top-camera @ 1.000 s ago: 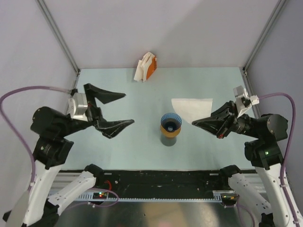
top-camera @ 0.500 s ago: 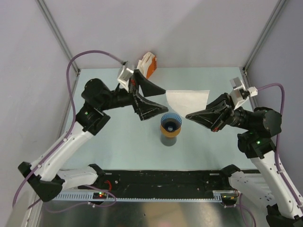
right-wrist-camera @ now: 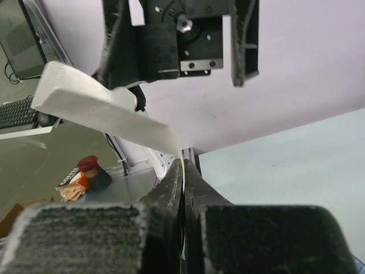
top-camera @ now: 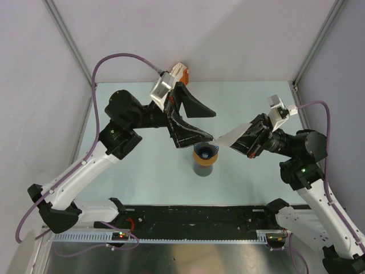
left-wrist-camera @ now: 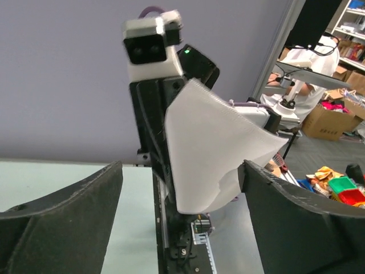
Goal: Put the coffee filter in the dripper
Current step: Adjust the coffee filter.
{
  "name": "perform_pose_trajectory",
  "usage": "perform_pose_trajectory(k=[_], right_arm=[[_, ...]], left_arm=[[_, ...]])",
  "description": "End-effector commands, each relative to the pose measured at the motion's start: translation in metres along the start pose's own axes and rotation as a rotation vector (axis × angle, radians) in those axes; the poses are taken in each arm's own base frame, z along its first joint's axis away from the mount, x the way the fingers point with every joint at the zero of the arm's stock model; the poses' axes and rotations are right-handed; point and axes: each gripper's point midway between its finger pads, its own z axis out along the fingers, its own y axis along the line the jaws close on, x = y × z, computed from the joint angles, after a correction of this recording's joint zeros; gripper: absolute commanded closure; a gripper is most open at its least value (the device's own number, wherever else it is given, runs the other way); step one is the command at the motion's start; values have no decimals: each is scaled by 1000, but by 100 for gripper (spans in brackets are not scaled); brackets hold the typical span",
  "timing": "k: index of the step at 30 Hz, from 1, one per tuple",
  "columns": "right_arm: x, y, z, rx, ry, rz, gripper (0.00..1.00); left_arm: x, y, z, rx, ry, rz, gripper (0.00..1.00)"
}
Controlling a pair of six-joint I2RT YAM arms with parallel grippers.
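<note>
our right gripper [top-camera: 242, 144] pinches the coffee filter [top-camera: 228, 137] in the air near the dripper [top-camera: 205, 150], the left gripper [top-camera: 212, 125] stands spread beside its free edge, and if we close there roughly the thin filter may crumple or slip out.

The right gripper [top-camera: 239, 142] pinches the coffee filter [top-camera: 223, 137] at two o'clock of the dripper [top-camera: 205, 150]; left gripper [top-camera: 211, 125], jaws apart, hovers at its twelve o'clock
</note>
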Motion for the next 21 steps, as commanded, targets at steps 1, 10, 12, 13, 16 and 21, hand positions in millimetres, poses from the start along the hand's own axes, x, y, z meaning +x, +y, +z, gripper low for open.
perform_pose_trajectory(k=[1,10,12,13,16,21], right_arm=[[-21,17,-5,-24,-74,-115,100],[-29,-11,5,19,-40,-119,100],[-27,-14,9,-8,-19,-123,100],[-25,-14,10,-28,-7,-132,100],[-29,-17,11,-24,-17,-166,100],[-42,-18,23,-11,-67,-111,100]], left_arm=[[2,13,-18,-62,-15,19,5],[32,5,-68,-124,27,163,0],[30,6,-67,-127,12,170,0],[30,6,-66,-120,2,158,0],[18,11,-61,-139,-40,151,0],[-29,14,-41,-142,-118,110,0]])
